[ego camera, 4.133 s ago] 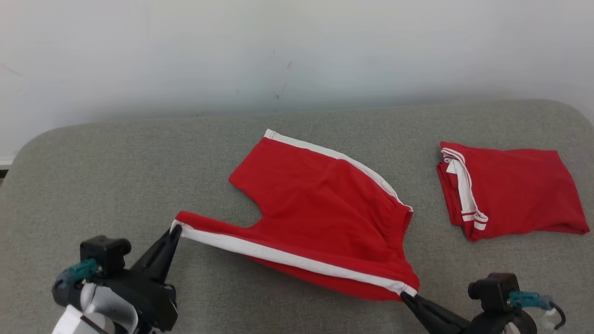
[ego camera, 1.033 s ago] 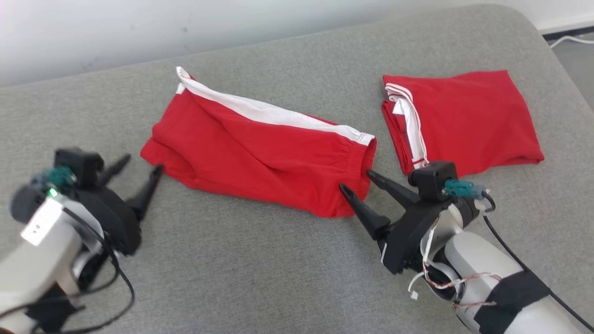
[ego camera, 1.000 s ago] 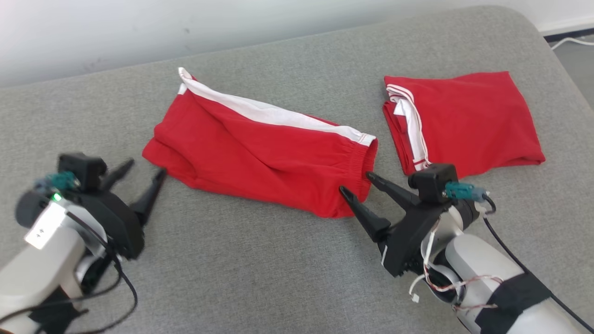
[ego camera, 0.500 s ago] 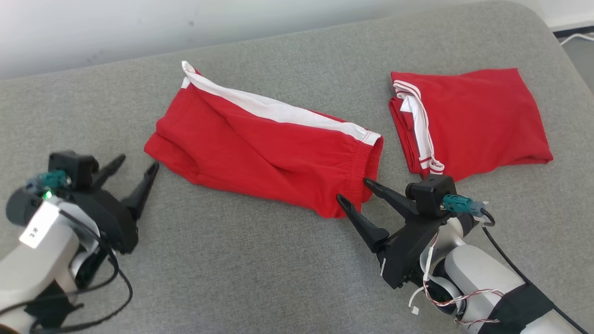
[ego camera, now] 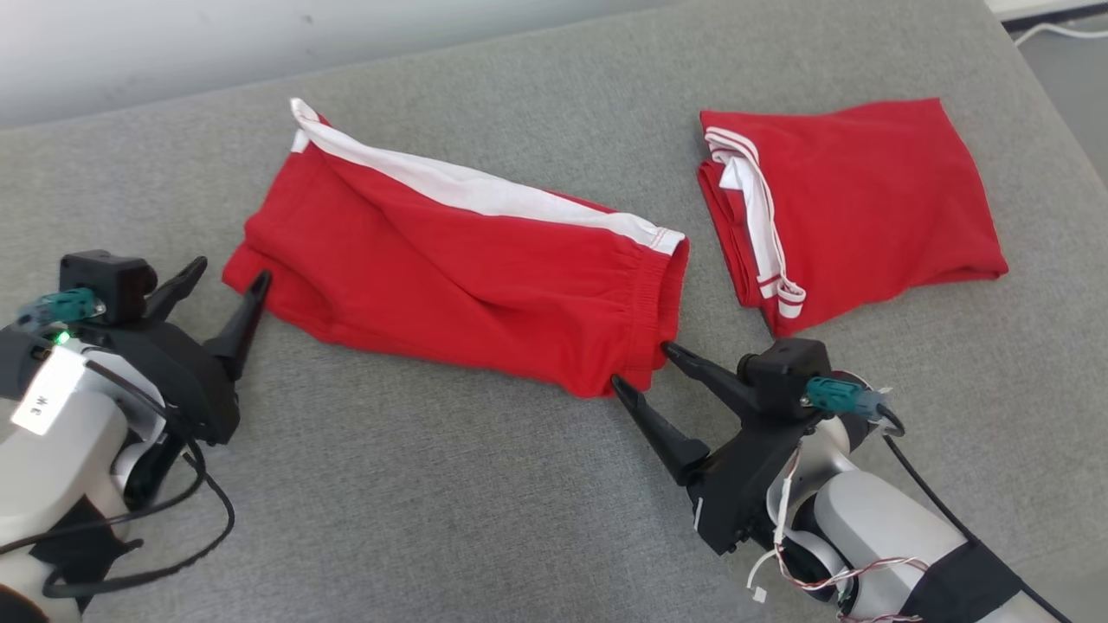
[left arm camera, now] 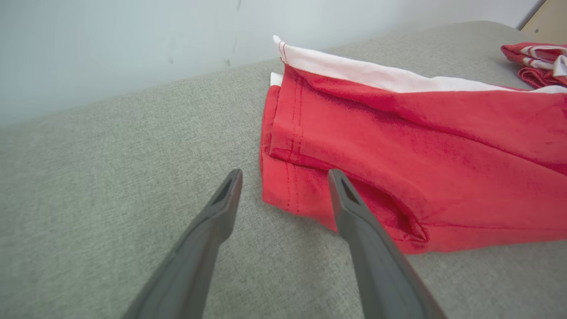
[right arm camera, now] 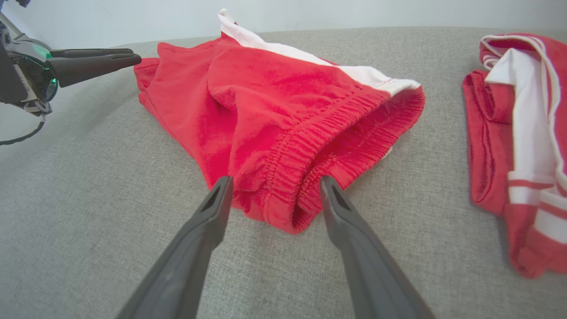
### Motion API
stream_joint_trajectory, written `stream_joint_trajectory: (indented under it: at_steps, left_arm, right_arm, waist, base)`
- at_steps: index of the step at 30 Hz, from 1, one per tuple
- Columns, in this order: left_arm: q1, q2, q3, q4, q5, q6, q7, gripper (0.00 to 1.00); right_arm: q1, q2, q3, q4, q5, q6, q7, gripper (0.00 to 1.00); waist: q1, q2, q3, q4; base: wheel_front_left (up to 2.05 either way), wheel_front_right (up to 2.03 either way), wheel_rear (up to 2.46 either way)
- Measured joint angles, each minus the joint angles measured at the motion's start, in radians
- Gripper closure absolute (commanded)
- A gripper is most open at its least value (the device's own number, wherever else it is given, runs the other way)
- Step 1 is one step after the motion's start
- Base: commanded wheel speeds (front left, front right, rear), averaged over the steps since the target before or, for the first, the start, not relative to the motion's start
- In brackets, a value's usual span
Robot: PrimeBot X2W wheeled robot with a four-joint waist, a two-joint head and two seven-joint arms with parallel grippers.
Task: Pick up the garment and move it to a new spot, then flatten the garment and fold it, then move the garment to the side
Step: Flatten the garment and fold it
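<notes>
The garment (ego camera: 459, 268) is a pair of red shorts with a white side stripe, lying folded in half on the grey cushion (ego camera: 433, 493). My left gripper (ego camera: 230, 270) is open at its leg-hem end, one finger beside the hem corner. In the left wrist view the left gripper (left arm camera: 285, 173) has its fingers on either side of the corner of the garment (left arm camera: 398, 146). My right gripper (ego camera: 642, 364) is open at the elastic waistband end. In the right wrist view the right gripper (right arm camera: 276, 179) has its tips on either side of the waistband of the garment (right arm camera: 274, 97).
A second red garment (ego camera: 866, 199), folded and white-trimmed, lies to the right, close to my right arm. A pale wall runs behind the cushion. The cushion's right edge drops to the floor, where a white cable (ego camera: 1056, 35) lies. In the right wrist view, the left gripper (right arm camera: 133, 55) is at the far left.
Earlier, both grippers held the striped edge; the garment now lies folded and released. Over the last second the camera shifted and both open grippers edged up to the garment's ends.
</notes>
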Motion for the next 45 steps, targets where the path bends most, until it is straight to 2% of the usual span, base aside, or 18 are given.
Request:
stream_joint_trajectory:
  at_steps: [5, 12, 13, 14, 15, 16, 18, 19, 29, 31, 33, 36, 40, 45]
  left_arm:
    - [0.0, 0.009, 0.033, 0.025, -0.071, 0.0, 0.0, 0.0]
    - [-0.025, 0.014, 0.017, 0.02, -0.078, 0.0, 0.01, 0.0]
    - [-0.024, 0.013, 0.015, 0.019, -0.087, 0.0, 0.01, 0.32]
    - [-0.024, 0.011, 0.012, 0.017, -0.102, 0.0, 0.012, 0.59]
    - [-0.024, 0.01, 0.005, 0.015, -0.112, 0.0, 0.016, 0.93]
    - [-0.023, 0.01, -0.004, 0.013, -0.112, 0.0, 0.018, 1.0]
    - [-0.021, 0.008, -0.02, 0.008, -0.112, 0.0, 0.019, 1.0]
    - [-0.021, 0.008, -0.023, 0.007, -0.112, 0.0, 0.019, 1.0]
    - [-0.006, -0.004, -0.057, 0.02, -0.135, 0.0, 0.017, 1.0]
    - [0.023, -0.024, -0.058, 0.021, -0.146, 0.0, 0.008, 1.0]
    - [0.066, -0.056, -0.069, 0.024, -0.173, 0.0, -0.002, 1.0]
    - [0.1, -0.076, -0.077, 0.026, -0.178, 0.0, -0.011, 1.0]
    - [0.19, -0.125, -0.094, 0.037, -0.191, 0.0, -0.02, 1.0]
    - [0.234, -0.14, -0.106, 0.051, -0.195, 0.0, -0.024, 1.0]
  right_arm:
    - [-0.006, -0.001, 0.024, -0.001, -0.032, -0.013, 0.019, 0.0]
    - [-0.018, 0.002, 0.04, 0.016, -0.063, -0.032, 0.034, 0.0]
    - [-0.027, 0.008, 0.041, 0.02, -0.064, -0.038, 0.034, 0.0]
    - [-0.035, 0.012, 0.043, 0.023, -0.066, -0.039, 0.034, 0.0]
    - [-0.044, 0.019, 0.049, 0.026, -0.07, -0.039, 0.034, 0.0]
    - [-0.048, 0.028, 0.05, 0.028, -0.07, -0.039, 0.033, 0.0]
    - [-0.049, 0.039, 0.054, 0.036, -0.071, -0.039, 0.031, 0.71]
    - [-0.049, 0.04, 0.055, 0.04, -0.071, -0.039, 0.027, 1.0]
    - [-0.045, 0.008, 0.036, 0.09, -0.071, -0.029, -0.003, 1.0]
    - [-0.04, -0.009, 0.029, 0.108, -0.07, -0.027, -0.012, 1.0]
    - [-0.014, -0.033, 0.024, 0.137, -0.06, -0.005, -0.021, 1.0]
    - [0.007, -0.042, 0.025, 0.153, -0.05, 0.008, -0.024, 1.0]
    - [0.072, -0.068, 0.031, 0.199, -0.023, 0.033, -0.029, 1.0]
    - [0.104, -0.079, 0.039, 0.213, -0.011, 0.042, -0.029, 1.0]
  waist:
    - [0.0001, 0.0, 0.023, -0.014]
    - [0.0001, 0.0001, 0.052, -0.019]
    - [0.0, 0.0, 0.055, -0.018]
    - [0.0, 0.0001, 0.056, -0.017]
    - [0.0001, 0.0001, 0.058, -0.015]
    - [0.0001, 0.0001, 0.059, -0.014]
    - [0.0, 0.0, 0.061, -0.011]
    - [0.0001, 0.0001, 0.062, -0.01]
    - [0.0, 0.0, 0.028, 0.014]
    - [-0.0001, 0.0, 0.012, 0.019]
    - [-0.0001, 0.0001, -0.024, 0.034]
    - [-0.0001, 0.0, -0.049, 0.048]
    - [-0.0002, 0.0, -0.128, 0.101]
    - [-0.0003, 0.0, -0.18, 0.162]
  base:
    - [0.0, 0.0, 0.0]
    - [0.0, 0.0, 0.0]
    - [0.0, 0.0, 0.0]
    - [0.0, 0.0, 0.0]
    - [0.0, 0.0, 0.0]
    - [0.0, 0.0, 0.0]
    - [0.0, 0.0, 0.0]
    - [0.0, 0.0, 0.0]
    - [0.0, 0.0, 0.0]
    - [0.0, 0.0, 0.0]
    - [0.0, 0.0, 0.0]
    - [0.0, 0.0, 0.0]
    - [0.0, 0.0, 0.0]
    - [0.0, 0.0, 0.0]
